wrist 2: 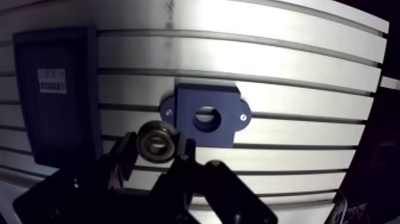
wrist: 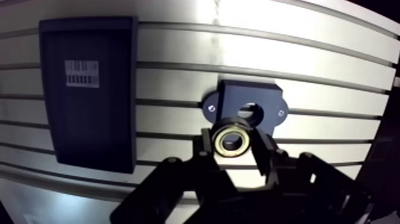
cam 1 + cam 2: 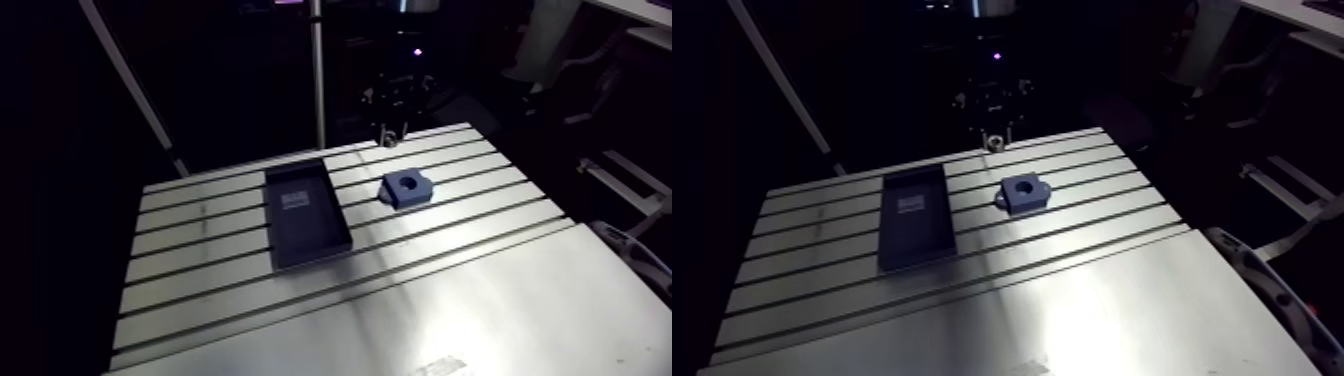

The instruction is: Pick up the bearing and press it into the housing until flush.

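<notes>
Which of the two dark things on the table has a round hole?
The small housing, just ahead of the bearing; the flat tray bears only a label.

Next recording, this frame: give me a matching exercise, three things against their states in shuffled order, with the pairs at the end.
Things:
1. bearing
2. housing
3. tray

States:
A. lies on the table, bore empty
B. carries a white label
C. held in the gripper

Pairs: 1-C, 2-A, 3-B.
</notes>
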